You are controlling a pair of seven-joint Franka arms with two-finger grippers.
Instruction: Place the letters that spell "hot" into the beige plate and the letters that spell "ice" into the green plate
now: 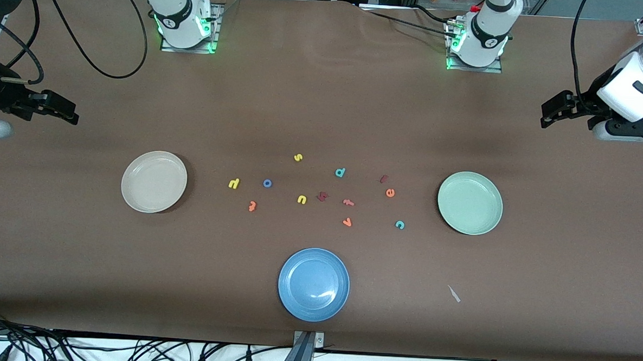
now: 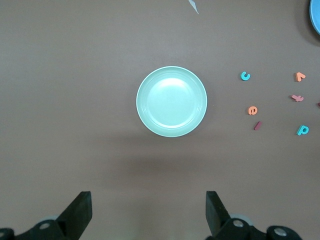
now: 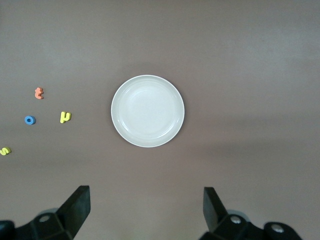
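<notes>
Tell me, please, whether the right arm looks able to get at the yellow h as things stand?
Probably yes: the right gripper hangs open above the beige plate, and the yellow h lies bare beside it, apart from other letters.

No printed txt or labels, only foam letters [image 1: 321, 194] on table: h, o, t, s, u, d, e, c, v

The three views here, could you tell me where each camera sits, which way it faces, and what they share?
Front view: high across the table, facing both arm bases; shows the left gripper, the right gripper, the blue plate, the beige plate.
Left wrist view: on the left arm's wrist, looking down at the green plate; open left gripper fingers show.
Right wrist view: on the right arm's wrist, looking down at the beige plate; open right gripper fingers show.
Shared: each wrist view shares its plate and nearby letters with the front view.
</notes>
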